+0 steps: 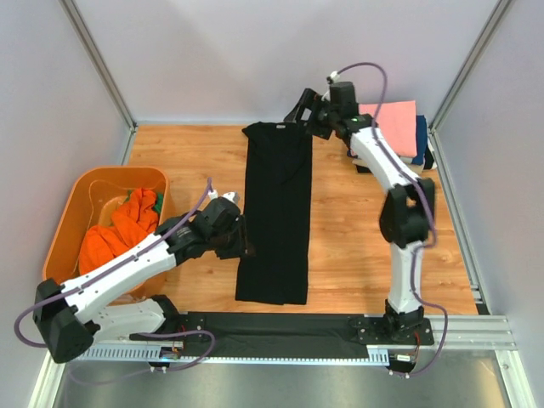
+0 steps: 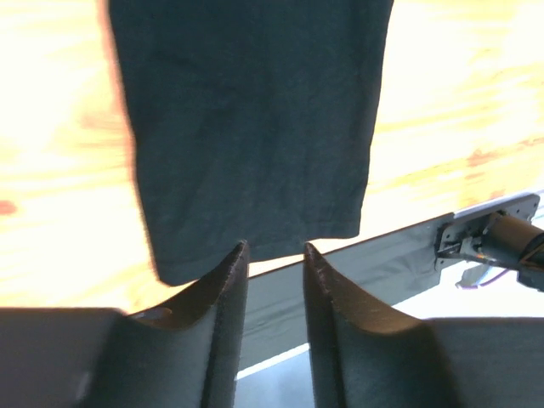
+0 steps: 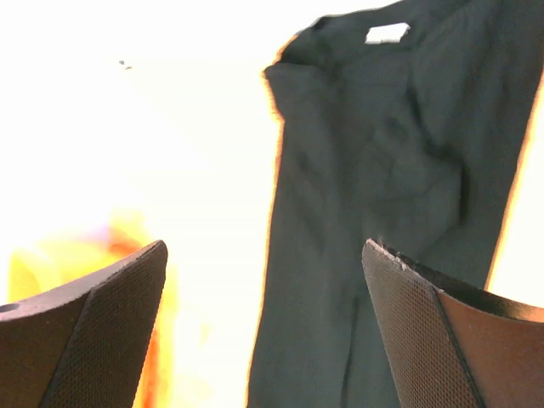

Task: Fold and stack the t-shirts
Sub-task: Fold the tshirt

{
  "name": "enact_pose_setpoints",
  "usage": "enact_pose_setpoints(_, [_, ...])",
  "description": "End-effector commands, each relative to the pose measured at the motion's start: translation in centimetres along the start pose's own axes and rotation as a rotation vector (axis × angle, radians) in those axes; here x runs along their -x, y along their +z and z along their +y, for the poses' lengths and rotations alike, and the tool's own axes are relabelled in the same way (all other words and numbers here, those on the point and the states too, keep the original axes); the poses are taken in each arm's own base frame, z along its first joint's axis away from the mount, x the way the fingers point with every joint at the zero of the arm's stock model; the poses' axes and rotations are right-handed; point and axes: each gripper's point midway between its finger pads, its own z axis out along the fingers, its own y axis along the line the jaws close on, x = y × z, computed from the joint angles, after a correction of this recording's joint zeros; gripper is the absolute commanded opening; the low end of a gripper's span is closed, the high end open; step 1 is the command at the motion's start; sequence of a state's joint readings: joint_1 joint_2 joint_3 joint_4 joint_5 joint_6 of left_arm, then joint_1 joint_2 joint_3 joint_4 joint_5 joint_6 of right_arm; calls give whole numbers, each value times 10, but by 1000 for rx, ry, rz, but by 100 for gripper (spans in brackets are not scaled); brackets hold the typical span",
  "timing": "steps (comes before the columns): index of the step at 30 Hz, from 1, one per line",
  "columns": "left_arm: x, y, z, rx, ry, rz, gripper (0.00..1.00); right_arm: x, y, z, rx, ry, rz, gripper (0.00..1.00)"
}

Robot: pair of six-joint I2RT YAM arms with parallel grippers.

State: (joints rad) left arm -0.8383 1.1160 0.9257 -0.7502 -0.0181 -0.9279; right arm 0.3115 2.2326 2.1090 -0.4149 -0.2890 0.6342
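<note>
A black t-shirt (image 1: pixel 276 212), folded lengthwise into a long narrow strip, lies flat down the middle of the wooden table. My left gripper (image 1: pixel 243 248) sits at the strip's left edge near its lower end. In the left wrist view, the left gripper (image 2: pixel 274 251) is open with a narrow gap and nothing in it, and the black t-shirt (image 2: pixel 255 127) lies just beyond the tips. My right gripper (image 1: pixel 296 114) hovers at the collar end. It is wide open and empty (image 3: pixel 263 251) above the black t-shirt (image 3: pixel 382 187). A folded pink t-shirt (image 1: pixel 396 123) rests on a navy one (image 1: pixel 422 138) at the back right.
An orange plastic tub (image 1: pixel 64 225) stands at the left and holds a crumpled orange t-shirt (image 1: pixel 119 231) with something green beside it. A black mat (image 1: pixel 280 333) and a metal rail (image 1: pixel 476 327) run along the near edge. Grey walls enclose the table.
</note>
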Motion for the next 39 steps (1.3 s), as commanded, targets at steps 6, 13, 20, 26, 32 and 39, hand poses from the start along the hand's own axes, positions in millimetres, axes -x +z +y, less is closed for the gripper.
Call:
enact_pose_setpoints(6, [-22, -9, 39, 7, 28, -56, 77, -132, -177, -13, -181, -53, 112, 97])
enact_pose_setpoints(13, [-48, 7, 51, -80, 0, -38, 75, -280, -252, -61, -247, 118, 279, 87])
enact_pose_setpoints(20, [-75, 24, 63, -103, -30, 30, 70, -367, -277, -72, -230, 141, 448, 79])
enact_pose_setpoints(26, [-94, 43, 82, -76, -51, 60, 69, -414, -276, -73, -208, 154, 528, 69])
enact_pose_setpoints(32, [-108, 59, 91, -86, -83, 80, 65, -435, -271, -76, -251, 133, 570, 58])
enact_pose_setpoints(39, [-112, 68, 97, -68, -85, 93, 53, -444, -265, -80, -273, 115, 590, 24])
